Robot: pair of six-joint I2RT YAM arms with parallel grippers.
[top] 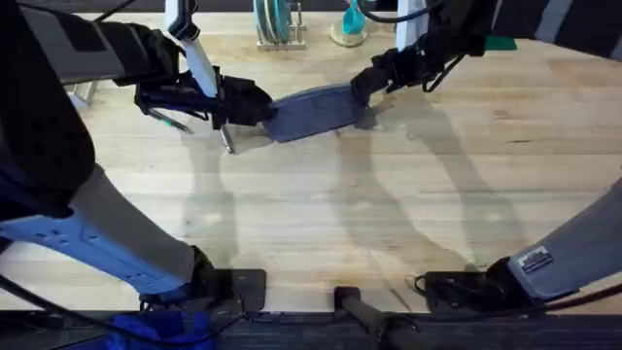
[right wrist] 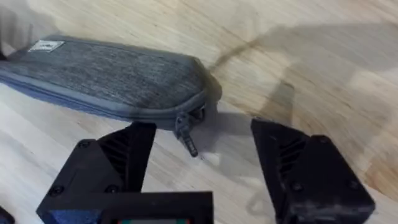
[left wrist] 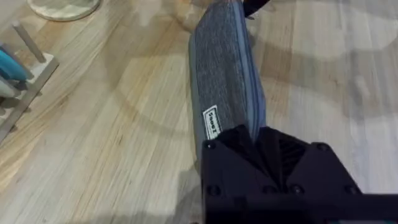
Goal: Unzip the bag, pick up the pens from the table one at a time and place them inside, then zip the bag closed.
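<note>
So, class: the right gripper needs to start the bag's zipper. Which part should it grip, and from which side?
Grip the small pull tab hanging off the bag at its rounded end. It juts free toward the open right gripper, so come straight in from that end. The left gripper looks clamped on the opposite end, steadying it.

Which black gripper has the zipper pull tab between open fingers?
The right gripper, open astride the pull tab of the blue-grey fabric pouch; the left gripper is clamped on the pouch's opposite end.
</note>
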